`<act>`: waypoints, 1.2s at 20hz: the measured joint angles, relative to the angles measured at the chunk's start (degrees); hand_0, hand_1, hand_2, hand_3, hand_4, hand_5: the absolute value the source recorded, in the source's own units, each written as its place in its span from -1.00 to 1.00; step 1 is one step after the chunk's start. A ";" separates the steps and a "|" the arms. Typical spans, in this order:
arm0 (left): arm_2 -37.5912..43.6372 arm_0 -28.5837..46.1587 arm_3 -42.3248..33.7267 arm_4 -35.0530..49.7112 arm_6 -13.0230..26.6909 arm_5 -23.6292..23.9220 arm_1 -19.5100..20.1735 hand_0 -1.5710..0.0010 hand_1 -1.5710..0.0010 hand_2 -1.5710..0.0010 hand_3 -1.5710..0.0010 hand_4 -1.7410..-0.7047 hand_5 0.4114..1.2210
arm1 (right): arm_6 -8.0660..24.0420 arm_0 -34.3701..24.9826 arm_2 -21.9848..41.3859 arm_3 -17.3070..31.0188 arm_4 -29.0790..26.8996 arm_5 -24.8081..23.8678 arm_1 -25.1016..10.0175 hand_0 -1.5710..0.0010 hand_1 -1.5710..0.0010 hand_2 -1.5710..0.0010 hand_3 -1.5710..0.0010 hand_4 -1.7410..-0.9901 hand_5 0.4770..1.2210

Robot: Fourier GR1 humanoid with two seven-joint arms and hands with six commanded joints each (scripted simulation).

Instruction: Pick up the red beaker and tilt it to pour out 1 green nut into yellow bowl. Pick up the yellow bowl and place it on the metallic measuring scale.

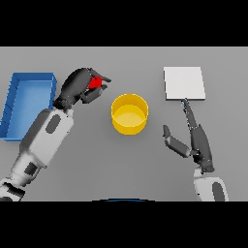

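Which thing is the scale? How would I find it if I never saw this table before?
Start at the yellow bowl in the middle of the grey table. Look to its right and a little farther back, just past the right hand with its straight fingers. The scale is the flat, pale square lying there, the only thing with no walls, unlike the bowl or the blue bin.

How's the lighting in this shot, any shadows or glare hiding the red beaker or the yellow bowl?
Head view: light is flat and even, no glare; shadows are faint at most. The left hand, not shadow, covers most of the red beaker. The yellow bowl shows plainly, as does the pale scale.
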 measured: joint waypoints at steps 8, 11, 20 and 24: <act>-16.13 -11.83 7.09 -17.05 -0.60 -4.58 4.54 -1.00 -1.00 -1.00 -1.00 -0.90 0.94 | 0.65 -0.57 -0.37 -0.14 -1.30 0.35 0.60 1.00 1.00 1.00 1.00 0.28 -0.36; -21.57 -16.22 10.51 -21.19 -2.55 -8.07 4.97 -1.00 -1.00 -1.00 -1.00 -0.80 0.97 | 0.74 -0.61 -0.55 -0.07 -1.54 0.11 0.90 1.00 1.00 1.00 1.00 0.30 -0.43; -35.31 -27.31 16.34 -28.27 -4.99 -17.35 3.66 -1.00 -1.00 -1.00 -1.00 -0.97 1.00 | 0.98 -1.29 -1.07 1.19 -0.21 -1.78 1.21 1.00 1.00 1.00 1.00 0.46 -0.54; -41.00 -30.77 18.52 -31.42 -5.38 -18.07 3.20 -1.00 -1.00 -1.00 -1.00 -0.99 1.00 | 0.50 -0.88 -0.73 1.05 0.32 -1.94 1.27 1.00 1.00 1.00 1.00 0.50 -0.57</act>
